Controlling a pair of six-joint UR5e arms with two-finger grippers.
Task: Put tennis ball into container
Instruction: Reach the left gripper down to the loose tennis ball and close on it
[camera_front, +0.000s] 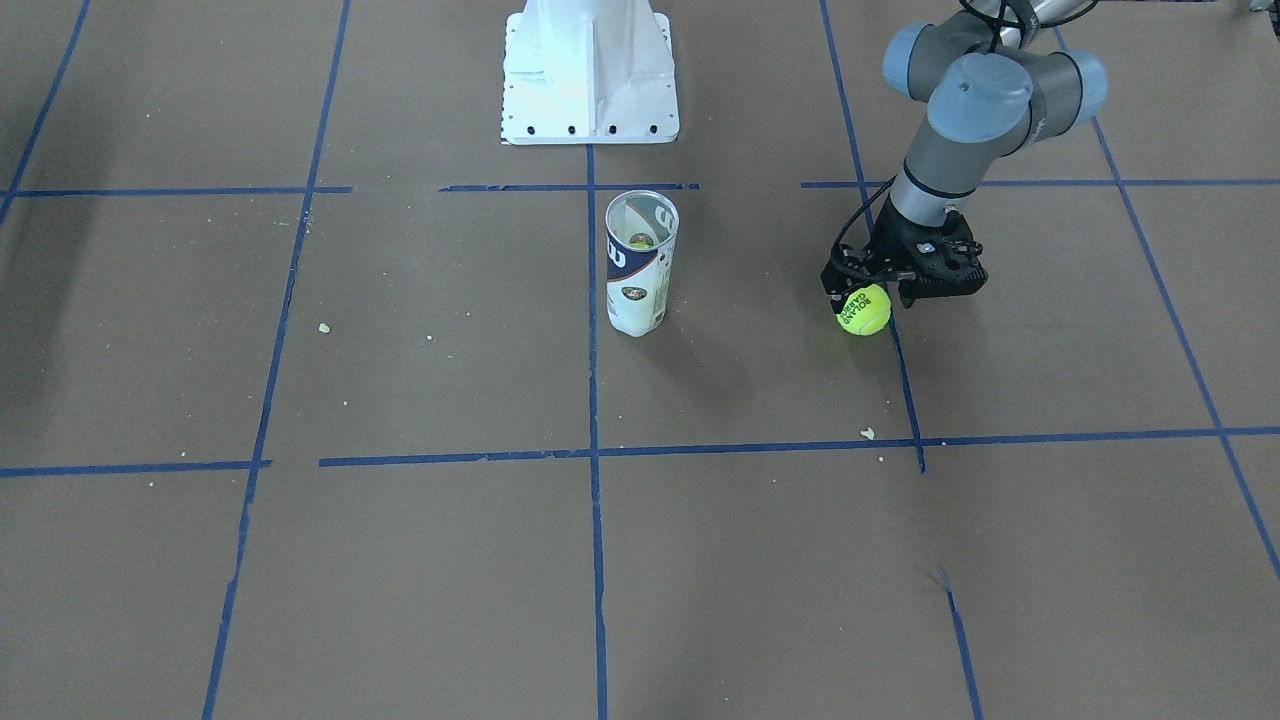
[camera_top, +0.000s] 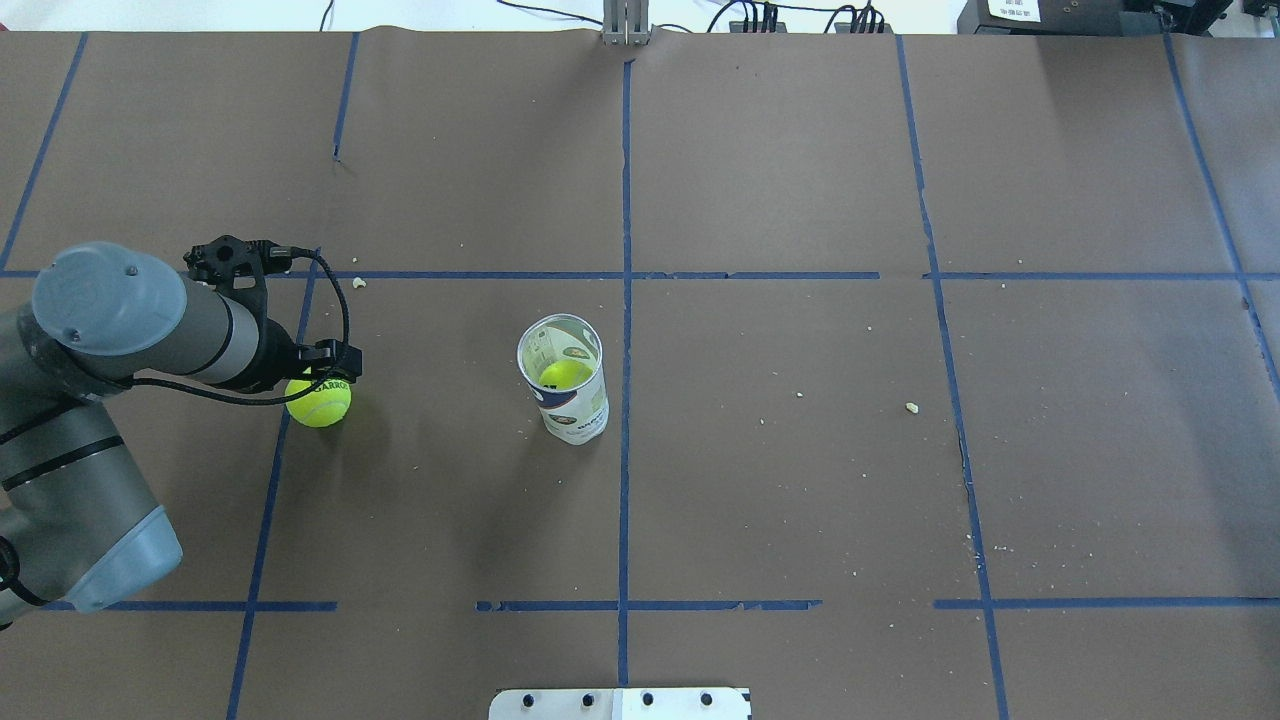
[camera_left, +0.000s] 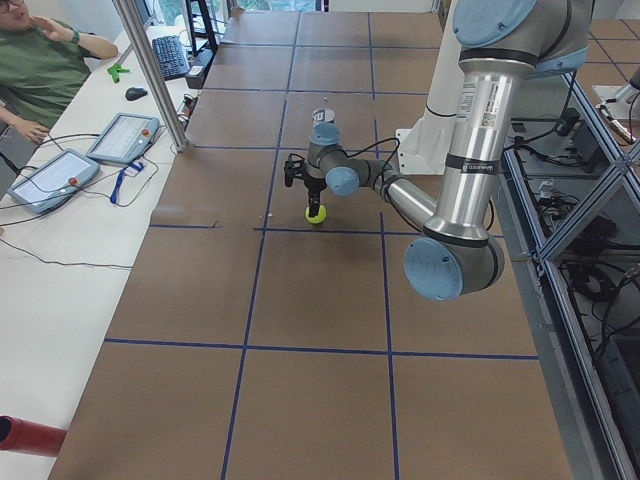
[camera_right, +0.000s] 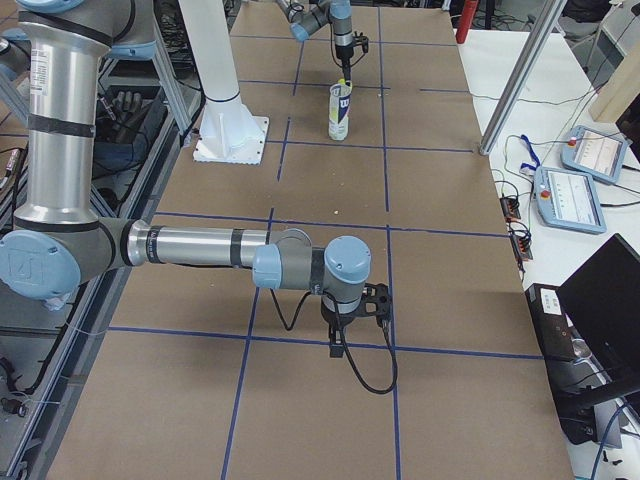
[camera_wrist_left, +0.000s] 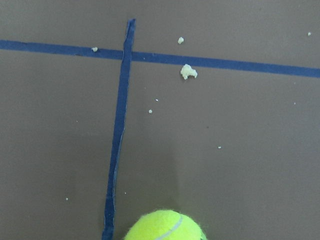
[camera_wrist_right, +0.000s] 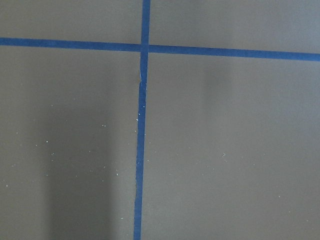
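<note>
The tennis ball (camera_front: 864, 309), yellow-green with dark lettering, sits under my left gripper (camera_front: 870, 298), which is open and not holding it. In the overhead view the ball (camera_top: 319, 401) is left of the container (camera_top: 564, 385), about a tile's width away. The container (camera_front: 641, 262) is a clear tube with a white and navy label. It stands upright and open at the table's middle, with another yellow ball low inside it. In the left wrist view the ball (camera_wrist_left: 165, 227) shows at the bottom edge. My right gripper (camera_right: 347, 336) hangs low over the near end; it is open.
Brown paper with blue tape lines (camera_top: 626, 300) covers the table. The robot's white base plate (camera_front: 590, 75) stands behind the container. Small crumbs (camera_front: 867, 433) lie scattered about. An operator (camera_left: 40, 70) sits beside tablets (camera_left: 90, 160) at the side bench.
</note>
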